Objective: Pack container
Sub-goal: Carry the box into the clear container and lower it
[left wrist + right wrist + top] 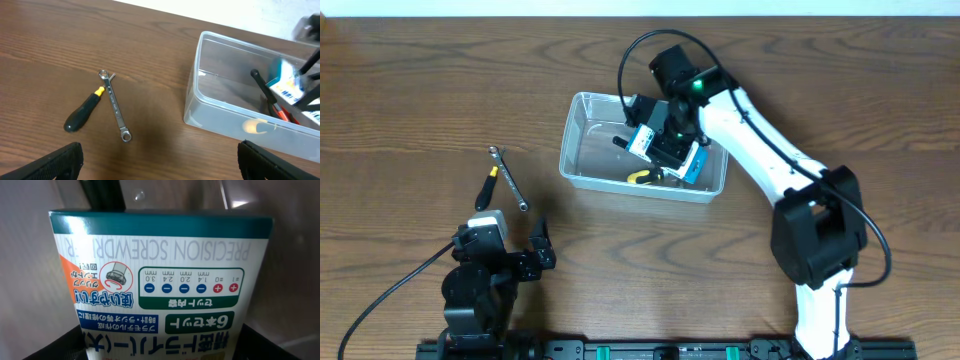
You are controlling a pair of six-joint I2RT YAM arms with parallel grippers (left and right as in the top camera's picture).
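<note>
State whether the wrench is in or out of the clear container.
Out: the wrench lies on the table beside the screwdriver, apart from the container.

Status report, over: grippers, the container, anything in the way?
Left gripper open, empty. Right gripper shut on screwdriver box, over container. Yellow-handled tool inside. Wrench, screwdriver on table beside it; nothing blocking.

Container (570, 140): mid-table (410, 70), toward the far edge.
Screwdriver box (642, 140): tilted, over the container's right half.
Hand tools (642, 177): inside the container, by its near wall.
Wrench (508, 178), screwdriver (488, 188): on the table left of the container, far ends meeting.
</note>
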